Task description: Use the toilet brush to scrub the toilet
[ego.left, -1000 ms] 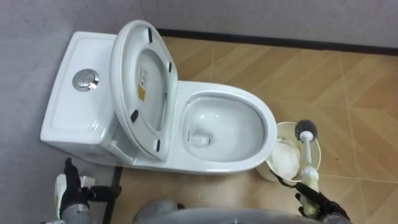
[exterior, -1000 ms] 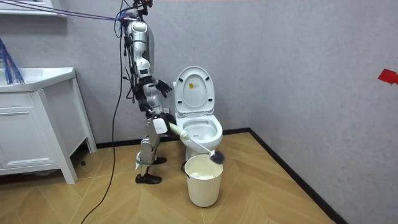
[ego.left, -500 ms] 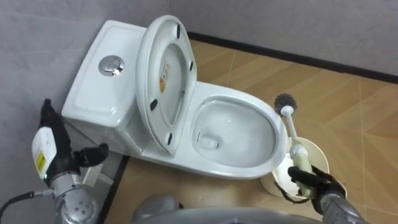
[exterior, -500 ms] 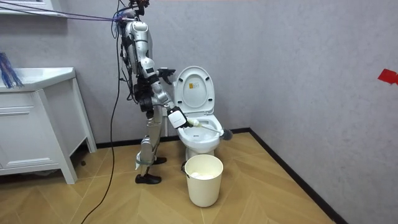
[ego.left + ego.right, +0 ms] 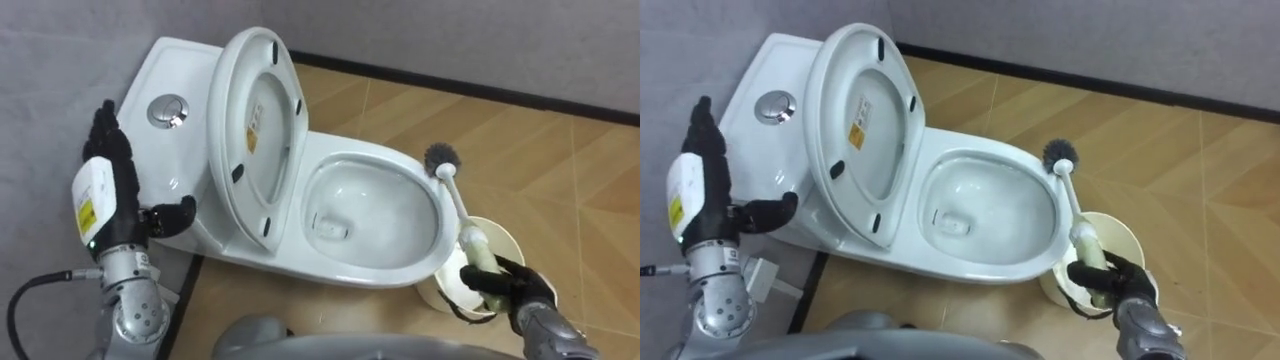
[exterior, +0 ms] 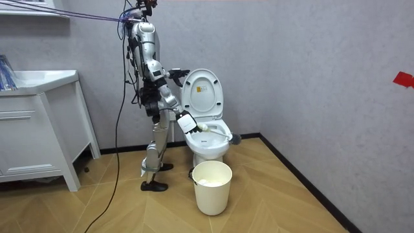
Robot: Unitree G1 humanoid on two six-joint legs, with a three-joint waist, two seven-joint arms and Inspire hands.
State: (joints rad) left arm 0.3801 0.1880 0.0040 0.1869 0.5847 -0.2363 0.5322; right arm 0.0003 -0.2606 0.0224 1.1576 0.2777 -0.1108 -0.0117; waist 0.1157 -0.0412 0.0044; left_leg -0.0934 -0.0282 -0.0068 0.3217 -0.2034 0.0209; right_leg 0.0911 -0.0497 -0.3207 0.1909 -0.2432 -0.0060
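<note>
Right hand (image 5: pixel 505 287), at the lower right of the left eye view, has its fingers curled round the pale handle of the brush (image 5: pixel 457 200). The white shaft slants up from the hand, and the dark bristle head sits just past the front rim of the toilet (image 5: pixel 335 275), outside the bowl. Left hand (image 5: pixel 108 190) is raised beside the cistern (image 5: pixel 185 150), fingers straight, thumb spread, holding nothing. Seat (image 5: pixel 250 120) is raised and leans back toward the cistern. Cream bin (image 5: pixel 503 240) lies just beside the bowl's front, under the right hand. Room view: the robot stands upright at the toilet's side, on the room view's left of it. The brush reaches nearly level across the bowl, its head beyond the front rim and above the wooden floor (image 6: pixel 272 194). The bin stands on that floor before the toilet, and a white cabinet (image 6: pixel 32 136) stands at the room view's left. Right eye view: a round flush button (image 5: pixel 775 105) is set in the cistern top. The brush head again lies outside the rim, over the floor, and a grey wall (image 5: pixel 1090 30) runs behind the toilet.
</note>
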